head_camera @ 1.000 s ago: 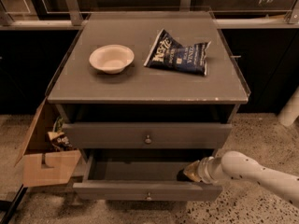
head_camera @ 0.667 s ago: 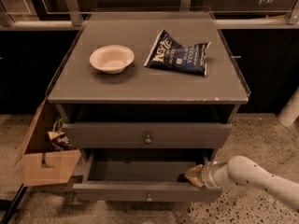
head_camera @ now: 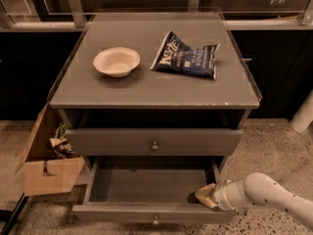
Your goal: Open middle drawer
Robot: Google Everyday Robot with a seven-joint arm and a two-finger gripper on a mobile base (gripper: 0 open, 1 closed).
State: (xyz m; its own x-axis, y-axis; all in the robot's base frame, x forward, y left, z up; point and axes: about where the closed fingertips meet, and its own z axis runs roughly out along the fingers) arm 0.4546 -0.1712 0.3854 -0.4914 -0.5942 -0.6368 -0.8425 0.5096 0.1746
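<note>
The middle drawer (head_camera: 146,184) is pulled well out of the grey cabinet, and its plain grey inside shows. Its front (head_camera: 122,213) has a small round knob (head_camera: 155,221) at the bottom of the view. My gripper (head_camera: 207,196), on a white arm coming in from the right, sits at the drawer's right front corner, on the top edge of the front. Above it, another grey drawer front (head_camera: 112,142) with a knob (head_camera: 154,145) stands only slightly out. No drawer shows below the open one.
On the cabinet top (head_camera: 146,89) stand a white bowl (head_camera: 116,61) and a dark blue chip bag (head_camera: 187,58). An open cardboard box (head_camera: 46,168) with snack packets stands on the floor at the left. A white post (head_camera: 304,114) is at the right.
The middle drawer has slid further out toward the camera. My gripper has moved with its right front corner, down and slightly right in the view.
</note>
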